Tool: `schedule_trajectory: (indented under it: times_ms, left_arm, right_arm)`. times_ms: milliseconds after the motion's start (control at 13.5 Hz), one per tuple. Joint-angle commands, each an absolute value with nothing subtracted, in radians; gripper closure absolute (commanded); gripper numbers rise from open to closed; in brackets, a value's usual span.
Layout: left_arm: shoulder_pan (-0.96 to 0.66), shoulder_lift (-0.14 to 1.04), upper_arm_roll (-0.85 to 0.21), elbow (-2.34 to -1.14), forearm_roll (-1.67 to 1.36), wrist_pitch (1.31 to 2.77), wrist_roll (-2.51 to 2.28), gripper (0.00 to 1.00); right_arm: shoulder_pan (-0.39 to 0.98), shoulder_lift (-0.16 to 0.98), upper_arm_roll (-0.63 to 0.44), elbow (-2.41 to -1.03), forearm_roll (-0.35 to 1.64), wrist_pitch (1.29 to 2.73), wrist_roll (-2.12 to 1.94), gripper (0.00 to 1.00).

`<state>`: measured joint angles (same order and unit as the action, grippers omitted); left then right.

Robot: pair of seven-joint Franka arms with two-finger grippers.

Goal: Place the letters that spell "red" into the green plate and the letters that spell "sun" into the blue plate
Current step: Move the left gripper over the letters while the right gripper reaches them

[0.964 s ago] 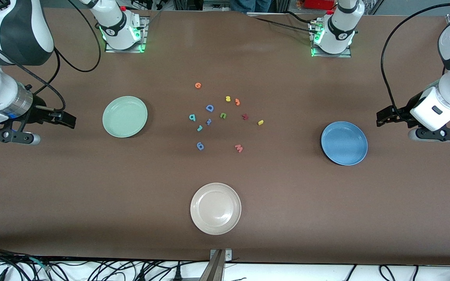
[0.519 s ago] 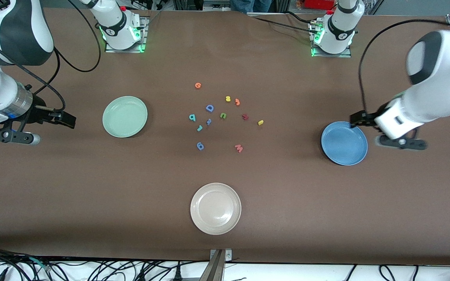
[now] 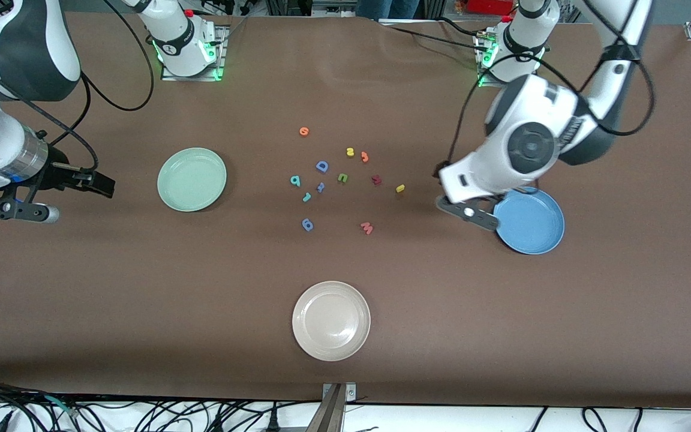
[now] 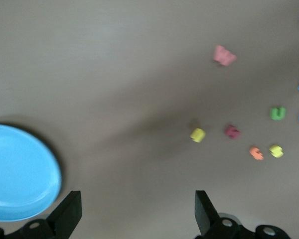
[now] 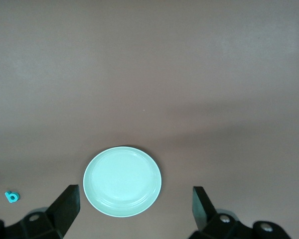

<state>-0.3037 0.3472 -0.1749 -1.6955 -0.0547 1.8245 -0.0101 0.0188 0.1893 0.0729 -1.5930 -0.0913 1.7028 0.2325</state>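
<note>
We take the green plate (image 3: 192,179) as our landmark. The right gripper (image 3: 104,185) waits in the air over bare bench (image 3: 141,312) beside that plate, toward the right arm's end, jaws wide apart and empty; its wrist view shows the plate between the two fingers (image 5: 65,206) with brown cloth open all around.

From the plate toward the left arm's end, a clear strip of bench leads to the letter cluster. The teal d (image 3: 295,180) and the thin teal r (image 3: 306,197) lie closest to the plate; the orange e (image 3: 304,131) sits farther from the camera, apart from the rest. A blue D (image 3: 321,166), a small blue letter (image 3: 320,187) and a blue rounded one (image 3: 307,224) crowd the d and r. Then come the green n (image 3: 342,177), a yellow letter (image 3: 349,152) with an orange one (image 3: 364,157) just beside it, a dark red letter (image 3: 376,179), a pink w (image 3: 367,227) and another yellow letter (image 3: 400,188).

The left gripper (image 4: 134,211) hangs open and empty over bench between that last yellow letter and the blue plate (image 3: 534,225), its arm covering part of the plate's rim.

A cream plate (image 3: 331,320) lies well nearer the camera than the green one, with bare bench around it.
</note>
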Motion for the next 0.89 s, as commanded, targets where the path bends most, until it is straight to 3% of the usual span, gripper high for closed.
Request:
schedule_trajectory:
  times_ms: [0, 371, 816]
  left_arm:
    - [-0.379, 0.391, -0.169, -1.683, -0.086, 1.876, -0.006, 0.0]
    - [-0.477, 0.448, -0.167, -1.729, -0.071, 2.061, -0.071, 0.0]
    - [-0.505, 0.42, -0.169, -1.943, 0.011, 2.351, -0.075, 0.0]
  right_arm:
    - [0.018, 0.193, 0.075, -1.572, -0.072, 1.678, 0.242, 0.0]
    - [0.047, 0.198, 0.081, -1.572, -0.063, 1.574, 0.273, 0.0]
    - [0.175, 0.229, 0.081, -1.574, -0.011, 1.586, 0.561, 0.0]
